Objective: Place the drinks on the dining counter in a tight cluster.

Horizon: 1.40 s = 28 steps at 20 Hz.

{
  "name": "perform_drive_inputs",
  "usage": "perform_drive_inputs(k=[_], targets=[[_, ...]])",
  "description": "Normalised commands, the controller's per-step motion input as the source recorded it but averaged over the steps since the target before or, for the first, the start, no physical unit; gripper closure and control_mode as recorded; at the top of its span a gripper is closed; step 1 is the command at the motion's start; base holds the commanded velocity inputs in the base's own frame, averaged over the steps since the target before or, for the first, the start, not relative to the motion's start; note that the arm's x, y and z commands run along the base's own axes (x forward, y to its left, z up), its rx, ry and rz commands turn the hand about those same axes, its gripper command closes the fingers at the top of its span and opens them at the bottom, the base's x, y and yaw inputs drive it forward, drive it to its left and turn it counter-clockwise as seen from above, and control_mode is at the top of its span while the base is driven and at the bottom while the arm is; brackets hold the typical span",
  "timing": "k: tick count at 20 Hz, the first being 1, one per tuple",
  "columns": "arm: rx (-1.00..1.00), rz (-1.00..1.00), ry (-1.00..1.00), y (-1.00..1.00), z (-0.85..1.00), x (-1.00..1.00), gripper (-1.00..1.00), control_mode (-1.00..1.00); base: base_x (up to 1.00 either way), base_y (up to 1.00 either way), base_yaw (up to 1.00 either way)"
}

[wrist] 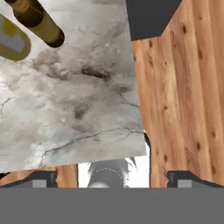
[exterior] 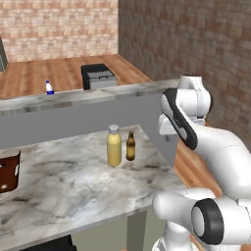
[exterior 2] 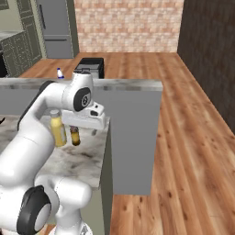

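Note:
A tall yellow bottle [exterior: 114, 145] with a pale cap and a slim dark brown bottle [exterior: 130, 146] stand upright side by side, almost touching, near the back right of the marble dining counter [exterior: 73, 186]. A small blue-and-white bottle [exterior: 49, 87] stands apart beyond the raised ledge [exterior: 88, 95] behind them. My gripper [exterior 2: 89, 131] hangs open and empty over the counter's right edge, to the right of the brown bottle [exterior 2: 75, 135] and yellow bottle [exterior 2: 58, 131]. In the hand view my gripper [wrist: 113, 178] looks down on the counter's corner [wrist: 78, 109], with the brown bottle [wrist: 37, 22] and yellow bottle [wrist: 11, 39] at the upper left.
A brown perforated object [exterior: 9, 171] sits at the counter's left edge. A dark grey box [exterior: 98, 76] stands on the wooden floor beyond the ledge. Open wooden floor [exterior 2: 193, 147] lies right of the counter, bounded by a dark brick wall [exterior: 196, 44]. A grey fridge [exterior 2: 55, 27] stands far back.

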Motion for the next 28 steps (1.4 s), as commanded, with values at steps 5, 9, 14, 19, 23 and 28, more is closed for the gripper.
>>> perform_drive_inputs(k=[5, 9, 14, 19, 23, 28], targets=[[0.03, -0.21, -0.16, 0.01, 0.01, -0.47, -1.0, -1.0, 0.0, 0.0, 0.0], [0.12, -0.02, -0.32, 0.0, 0.28, -0.73, -1.0, -1.0, 0.0, 0.0, 0.0], [0.03, 0.0, -0.25, 0.0, 0.57, -0.73, -1.0, -1.0, 0.0, 0.0, 0.0], [0.0, 0.0, -0.12, 0.0, 0.84, -0.55, -1.0, -1.0, 0.0, 0.0, 0.0], [0.0, 0.0, -0.07, 0.0, 0.27, -0.3, -1.0, -1.0, 0.0, 0.0, 0.0], [0.0, 0.0, 0.0, 0.0, 0.0, 0.0, -1.0, -1.0, 0.0, 0.0, 0.0]])
